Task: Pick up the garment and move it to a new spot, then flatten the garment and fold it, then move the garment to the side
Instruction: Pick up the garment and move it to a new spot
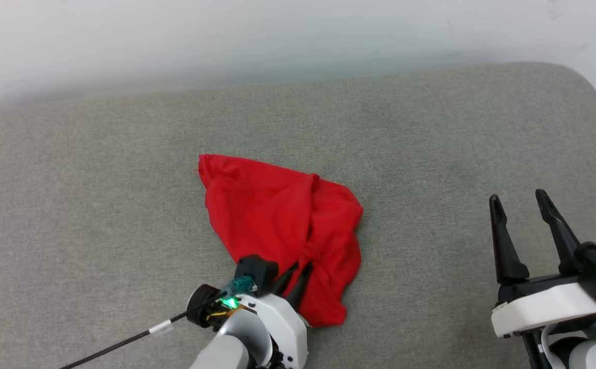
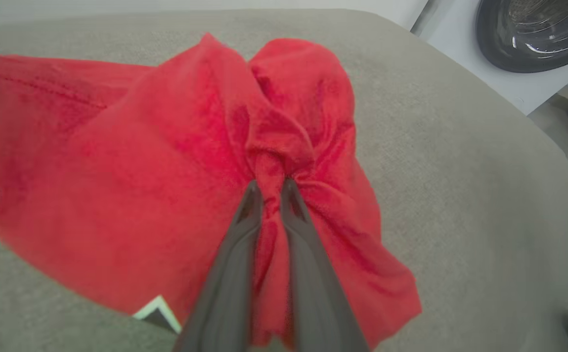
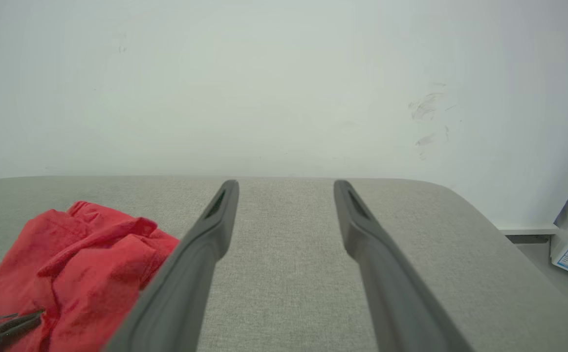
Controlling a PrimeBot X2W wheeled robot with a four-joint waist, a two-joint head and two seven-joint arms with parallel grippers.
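Pinching a bunched fold of the garment (image 1: 277, 215), the left gripper (image 1: 303, 266) sits low in the middle of the head view, its fingers narrowed right down on red cloth. Look at the left wrist view: the two dark fingers (image 2: 235, 254) run up from the bottom edge and the cloth (image 2: 142, 171) gathers into a tight knot of wrinkles right at their tips, with a strip of red caught between them. The garment lies crumpled in the centre of the grey surface (image 1: 431, 128), one corner reaching toward the upper left, the rest heaped to the right of the grip. A small dark patch with a white edge (image 2: 159, 313) peeks out at its lower rim. Over at the lower right of the head view, the right gripper (image 1: 517, 197) is well apart from the cloth, fingers spread wide with nothing between them. Its own wrist view confirms it: fingers (image 3: 206, 244) splayed over bare grey surface, the garment (image 3: 83, 264) off at the lower left, a pale wall (image 3: 284, 73) behind.
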